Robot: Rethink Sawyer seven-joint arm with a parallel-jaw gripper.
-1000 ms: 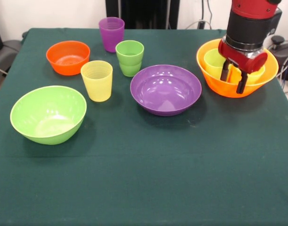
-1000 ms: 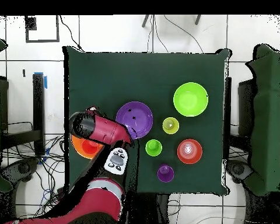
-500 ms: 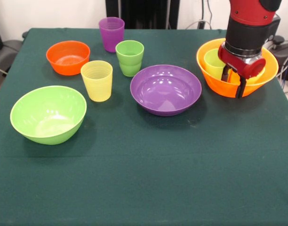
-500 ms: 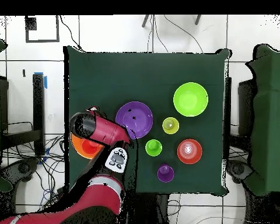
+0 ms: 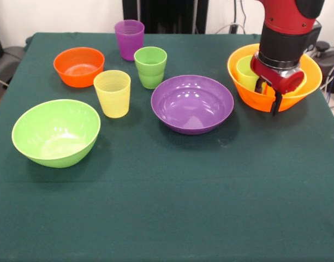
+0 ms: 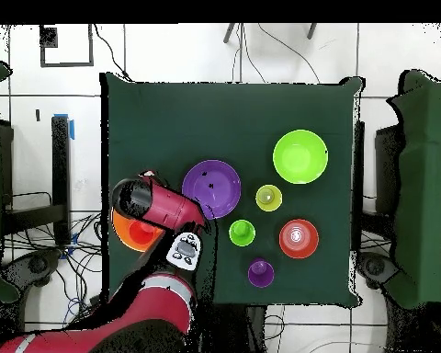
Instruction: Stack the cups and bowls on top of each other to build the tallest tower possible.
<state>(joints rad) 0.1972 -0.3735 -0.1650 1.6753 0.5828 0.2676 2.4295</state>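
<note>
Green-clothed table [image 5: 172, 207] carrying everything, with most pieces well apart in single places. Largest yellow-orange bowl [image 5: 246, 95] at the far right, serving as base of the tower [image 5: 249, 76]: a lime green cup [image 5: 244, 72] sitting inside it, with another yellowish piece just showing behind the arm, too hidden to name. Wide purple bowl [image 5: 192, 103] in the middle, empty. Deep lime green bowl [image 5: 55, 132] at the near left, empty. Small orange bowl [image 5: 78, 66] at the far left, empty. Among the cups, pale yellow ribbed one [image 5: 112, 93] between the orange and purple bowls, lime green cup [image 5: 150, 67] just behind it looking like two nested, purple cup [image 5: 129, 39] at the far edge. Gripper [image 5: 269, 94] low over the yellow-orange bowl, dark fingers [image 5: 276, 102] hanging in front of its near wall; they are wide apart, and nothing is held. Judging by this, barely begun: base chosen and a cup or two inside, three bowls and several cups yet to be added
</note>
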